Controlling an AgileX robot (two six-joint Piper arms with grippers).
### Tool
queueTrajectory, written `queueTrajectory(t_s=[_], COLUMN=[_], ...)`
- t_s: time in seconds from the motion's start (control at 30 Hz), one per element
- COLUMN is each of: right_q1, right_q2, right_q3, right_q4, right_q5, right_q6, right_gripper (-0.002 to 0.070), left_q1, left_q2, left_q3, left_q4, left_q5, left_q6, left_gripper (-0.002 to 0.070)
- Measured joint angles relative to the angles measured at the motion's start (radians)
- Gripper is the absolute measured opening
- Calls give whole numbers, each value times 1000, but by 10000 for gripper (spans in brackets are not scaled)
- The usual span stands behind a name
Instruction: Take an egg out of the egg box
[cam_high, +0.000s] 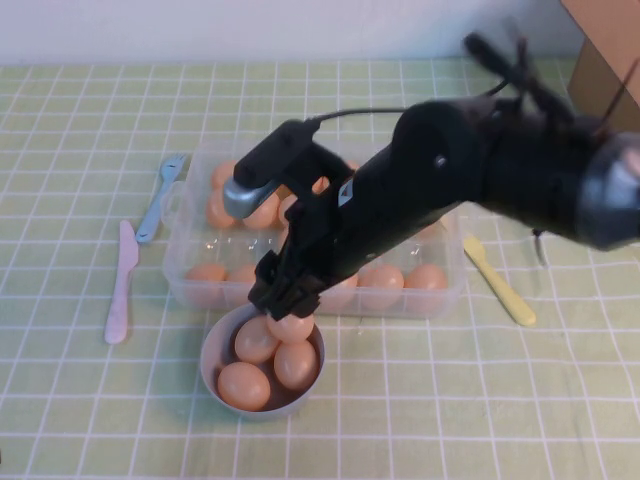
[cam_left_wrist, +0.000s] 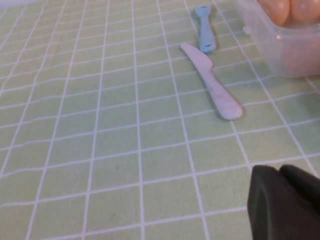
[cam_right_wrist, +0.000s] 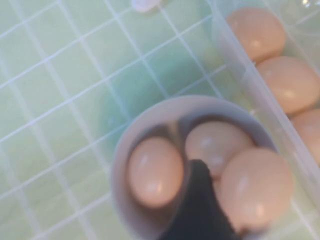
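Right gripper (cam_high: 290, 312), jaws spread, hangs over the bowl (cam_high: 212, 372); the released egg (cam_high: 290, 325) could crack against its neighbours. Left gripper (cam_left_wrist: 285, 202) sits parked.

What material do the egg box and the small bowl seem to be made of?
The egg box looks like clear, slightly glossy plastic: the eggs show through its wall. The bowl looks matte pale grey, ceramic or plastic; I cannot tell which. The right tool hangs over the bowl; the left tool is parked apart.
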Motion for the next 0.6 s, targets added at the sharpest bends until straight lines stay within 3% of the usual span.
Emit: queueTrajectory(t_s=[0.1,0.23,0.3,0.37,0.6], right_q1=[0,0,0,0,0], right_q2=[-78,-199,-284,-350,-554], right_q3=[2,56,109,167,323], right_q4=[-44,-136,-182,-203,-216], right_q5=[90,182,232,267,344], right_q6=[64,186,248,289,347], right_gripper=[405,218,89,33,-12], left_q1=[0,0,0,0,0], left_q2=[0,0,0,0,0], left_q3=[0,0,0,0,0], left_q4=[0,0,0,0,0], left_q5=[0,0,0,0,0], left_q6=[0,0,0,0,0], left_gripper=[-4,-4,-4,-4,-4])
